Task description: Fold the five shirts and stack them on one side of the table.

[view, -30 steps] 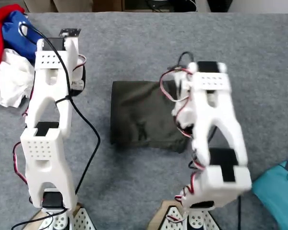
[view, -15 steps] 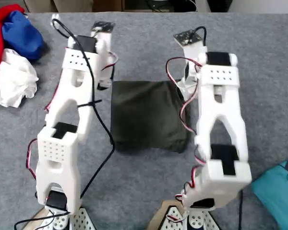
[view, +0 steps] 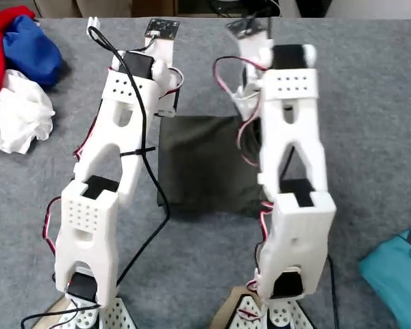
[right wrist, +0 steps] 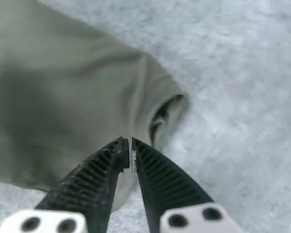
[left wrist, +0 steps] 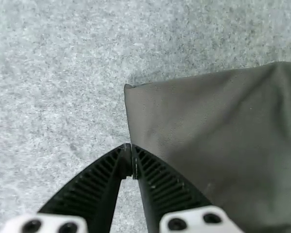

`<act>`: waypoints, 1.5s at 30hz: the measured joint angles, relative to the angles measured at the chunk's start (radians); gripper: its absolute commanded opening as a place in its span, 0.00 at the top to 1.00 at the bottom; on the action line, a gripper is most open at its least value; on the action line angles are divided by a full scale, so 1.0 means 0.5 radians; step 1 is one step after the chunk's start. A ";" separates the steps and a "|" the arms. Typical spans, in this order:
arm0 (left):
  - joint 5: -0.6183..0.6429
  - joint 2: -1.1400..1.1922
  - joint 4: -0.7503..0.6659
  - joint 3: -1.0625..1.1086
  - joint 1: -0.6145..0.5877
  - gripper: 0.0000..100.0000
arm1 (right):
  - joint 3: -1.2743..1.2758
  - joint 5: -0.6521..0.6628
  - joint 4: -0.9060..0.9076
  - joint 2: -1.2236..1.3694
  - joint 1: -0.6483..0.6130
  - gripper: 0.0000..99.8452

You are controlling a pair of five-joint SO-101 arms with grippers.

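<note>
Jaws on both arms are closed, tips touching. The left arm's jaws sit at the far left corner of the folded dark olive-green cloth shirt [view: 205, 164], tips at its side edge. The right arm's jaws sit over a gaping fold at its far right corner. Whether either pinches cloth I cannot tell. The shirt lies flat mid-way across the grey felt desk [view: 370, 103], nearly square with no clear long axis, edges parallel to the desk's. A crumpled red shirt [view: 0, 34], crumpled blue shirt [view: 31, 48] and crumpled white shirt [view: 17, 113] heap far left; a teal shirt [view: 394, 267] lies near right.

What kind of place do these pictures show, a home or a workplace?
Probably a robotics lab bench, not a home: two white robot arms with bare wiring stand at a grey cloth-covered table, with a folded dark shirt between them and more shirts heaped aside.
</note>
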 measured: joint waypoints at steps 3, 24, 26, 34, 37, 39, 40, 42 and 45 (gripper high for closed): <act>0.040 0.000 0.000 0.000 0.000 0.98 | 0.000 0.000 -0.006 0.135 -0.049 0.97; 0.061 0.546 -0.451 0.003 0.000 0.98 | -0.061 0.000 -0.227 0.577 -0.021 0.97; 0.061 0.598 -0.451 -0.037 0.000 0.98 | -0.061 0.000 -0.227 0.577 -0.021 0.97; 0.061 0.638 -0.411 -0.132 0.000 0.98 | -0.061 0.000 -0.227 0.577 -0.021 0.97; 0.061 0.638 -0.298 -0.245 0.000 0.98 | -0.080 0.000 -0.227 0.577 -0.018 0.97; 0.049 0.638 -0.233 -0.310 0.000 0.98 | -0.080 0.000 -0.227 0.577 0.000 0.97; 0.025 0.638 -0.209 -0.334 0.000 0.98 | -0.080 0.000 -0.227 0.577 0.018 0.97; 0.012 0.638 -0.187 -0.356 0.000 0.98 | -0.110 0.000 -0.227 0.577 0.043 0.97; 0.012 0.638 -0.184 -0.359 0.000 0.98 | -0.129 0.000 -0.258 0.577 0.055 0.97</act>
